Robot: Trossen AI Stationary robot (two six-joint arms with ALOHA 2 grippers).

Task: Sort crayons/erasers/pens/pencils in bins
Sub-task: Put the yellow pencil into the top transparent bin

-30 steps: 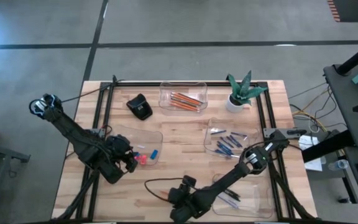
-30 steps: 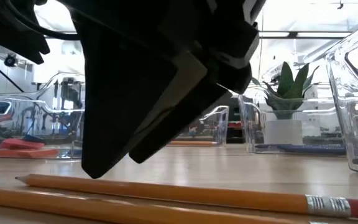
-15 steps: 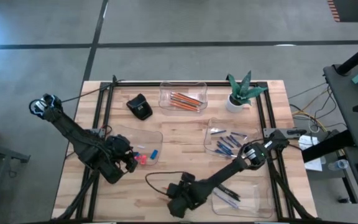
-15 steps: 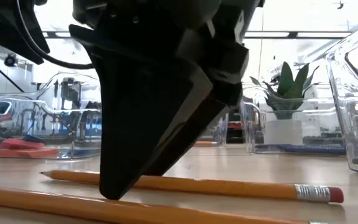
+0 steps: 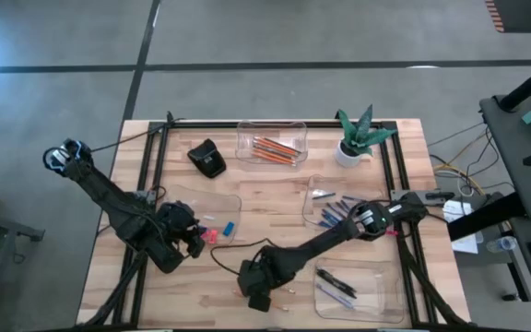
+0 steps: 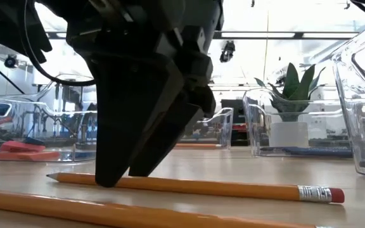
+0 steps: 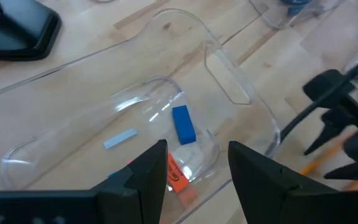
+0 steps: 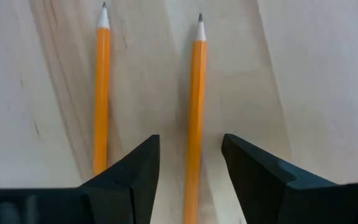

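Two orange pencils lie parallel, one between the right gripper's spread fingers.

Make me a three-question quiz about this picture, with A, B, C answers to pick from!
1. Where are the two loose pencils?
A. On the bare table, under the right end effector
B. In the plant pot
C. On the floor

2. What colour are the pencils in the far bin?
A. Green
B. Orange
C. White

3. How are the right end effector's fingers?
A. Shut on a pen
B. Open, one pencil between them
C. Holding an eraser

Answers:
1. A, since the right wrist view shows both lying on the wood.
2. B, as the high view shows orange sticks in that clear bin.
3. B, because the right wrist view shows the fingers apart on either side of one pencil, with the other pencil outside them.
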